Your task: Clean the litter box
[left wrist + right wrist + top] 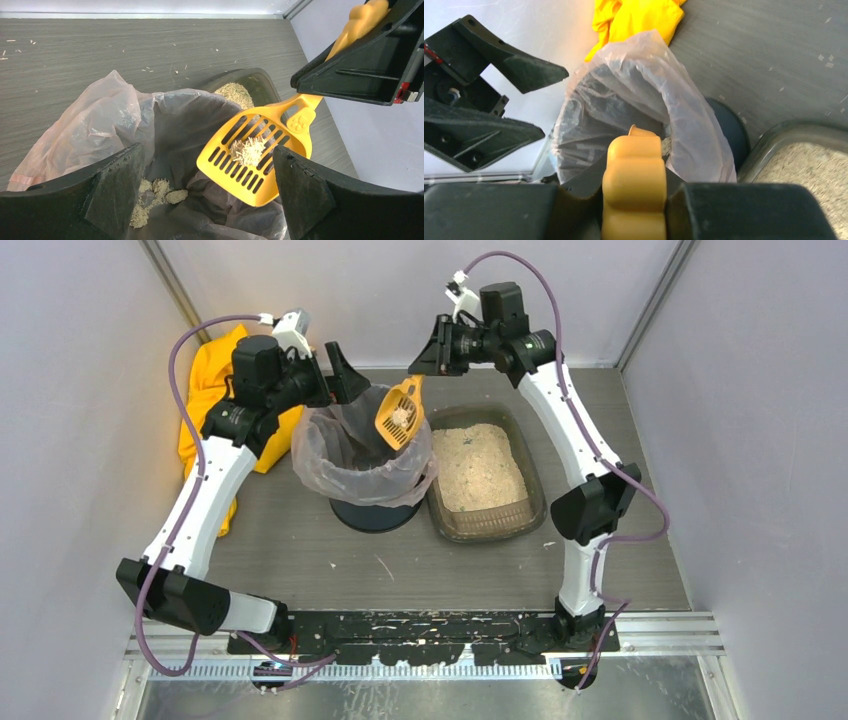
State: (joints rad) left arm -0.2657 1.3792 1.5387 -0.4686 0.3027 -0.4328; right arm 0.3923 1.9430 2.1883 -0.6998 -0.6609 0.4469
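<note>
Your litter box sits just right of the desk's middle, just beside the bin. Judge it stiff but weighted by loose litter, so grip a bare rim and keep it level. Your right claw pinches the scoop; your left claw gapes wide, empty.

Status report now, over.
Right pincer shut on scoop, clump over bin. Left pincer open above bin. Litter box beside bin. Nothing blocking.

grey table under litter box, bin, yellow bag
</note>
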